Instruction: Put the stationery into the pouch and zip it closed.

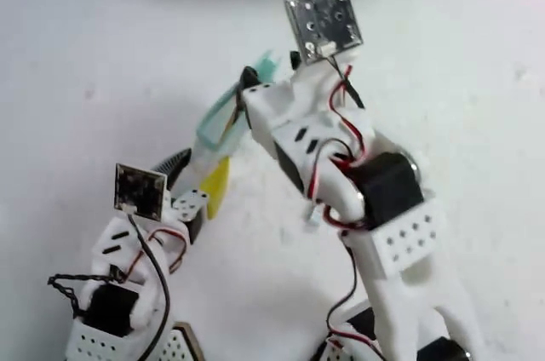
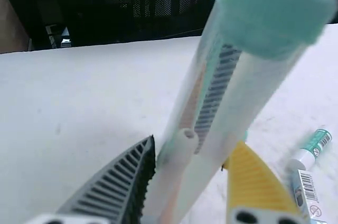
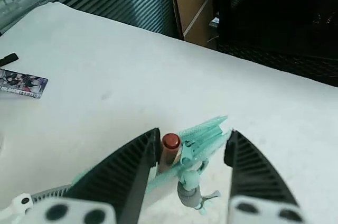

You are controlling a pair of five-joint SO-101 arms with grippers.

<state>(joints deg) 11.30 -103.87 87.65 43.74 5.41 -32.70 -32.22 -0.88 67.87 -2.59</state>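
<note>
Left fingers (image 2: 119, 189) clamp the pouch (image 2: 227, 108), likely soft, light, slippery; right fingers (image 3: 121, 176) gape around its zipper pull (image 3: 189, 195), probably the best pinch point, pen (image 3: 170, 142) poking out.

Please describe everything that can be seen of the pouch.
The pouch is long and slim, of translucent whitish plastic with a teal zip edge. It stands tilted, held between the grey and yellow fingers of the left gripper; its teal zip end lies at the right gripper.
</note>
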